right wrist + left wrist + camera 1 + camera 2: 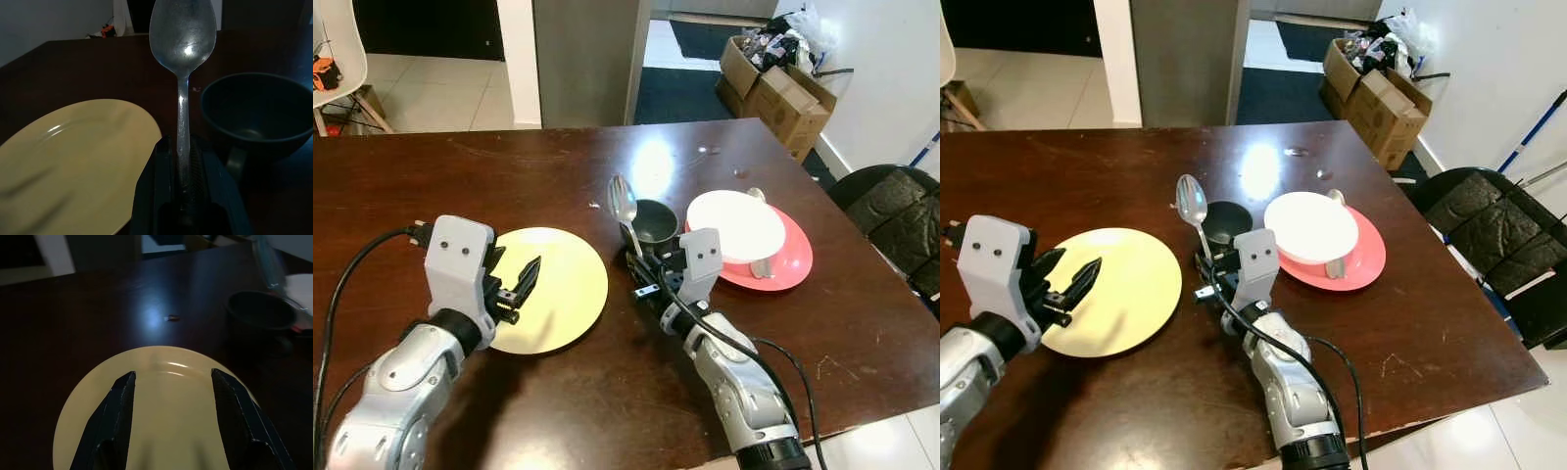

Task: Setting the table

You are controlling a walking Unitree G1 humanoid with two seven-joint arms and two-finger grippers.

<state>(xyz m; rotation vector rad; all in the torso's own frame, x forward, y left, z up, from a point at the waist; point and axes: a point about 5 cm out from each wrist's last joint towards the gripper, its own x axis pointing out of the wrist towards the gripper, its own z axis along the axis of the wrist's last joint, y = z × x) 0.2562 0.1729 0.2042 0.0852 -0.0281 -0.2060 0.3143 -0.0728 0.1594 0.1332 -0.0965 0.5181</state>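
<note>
Right gripper (644, 266) clamps the spoon (624, 208) by its handle, bowl end up between yellow plate (563, 284) and dark cup (656, 220) (likely for laying beside the plate), while left gripper (517, 286) hovers spread and empty over the plate.

Dark brown glossy wooden table (509, 166). Round pale yellow plate (563, 284), plain. Shiny silver metal spoon (624, 203). Dark green-black cup (658, 221). White bowl (736, 223) sat on coral-red plate (793, 264). Gripper fingers (115, 421) were black.
</note>
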